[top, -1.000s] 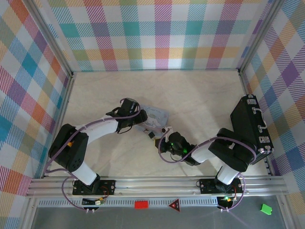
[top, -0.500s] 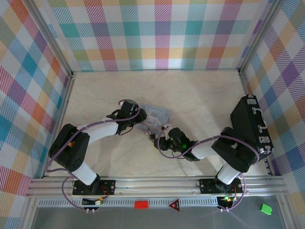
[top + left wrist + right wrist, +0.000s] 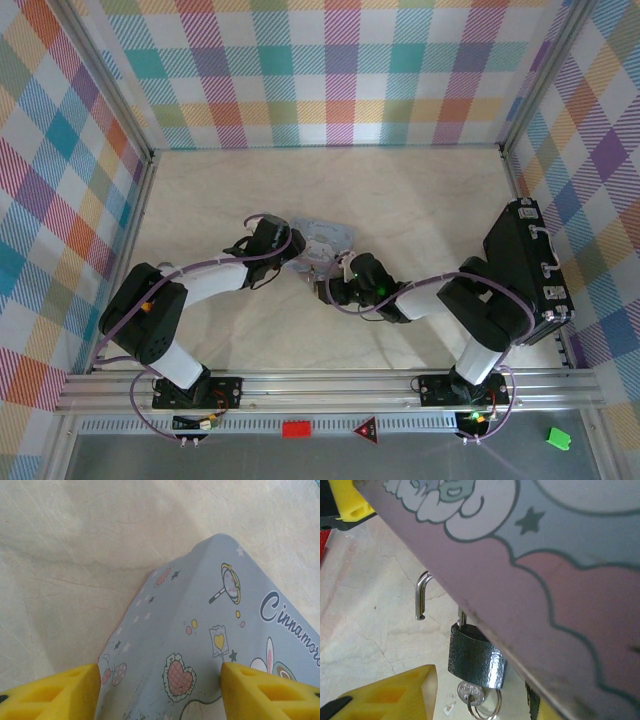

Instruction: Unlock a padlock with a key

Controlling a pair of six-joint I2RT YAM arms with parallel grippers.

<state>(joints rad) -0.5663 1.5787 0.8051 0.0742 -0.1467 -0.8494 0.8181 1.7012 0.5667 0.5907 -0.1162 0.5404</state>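
Your tin (image 3: 200, 645) sits near the middle of the table (image 3: 75, 555), a pale blue box printed with hearts, stars and a cartoon rabbit. Your left gripper (image 3: 161, 685) comes in from the left and grasps it. One yellow finger presses against the tin's left side wall and the other against its lid.

The wrist views show the tin tipped up, its pink and blue wall standing clear of the table on the near side.

The padlock (image 3: 476, 657) hangs below that near edge. It has a small black body, upright and just above the table. Its shackle (image 3: 421, 597) is sprung open. One silvery leg runs down into the body, and the free hooked end hangs in the air to one side, touching nothing. The top of the loop is hidden behind the tin, so you cannot tell what it hooks through.

The key (image 3: 470, 694) sits in the bottom of the padlock, with its round head and a thin wire ring hanging beneath.

Your right gripper (image 3: 480, 700) comes in from the right, just on the near side of the tin. It is released, with its jaws apart. The padlock and key hang between them, and the one yellow finger (image 3: 395, 692) in plain view stands clear of both.

A black case (image 3: 525, 270) lies far off at the right edge.
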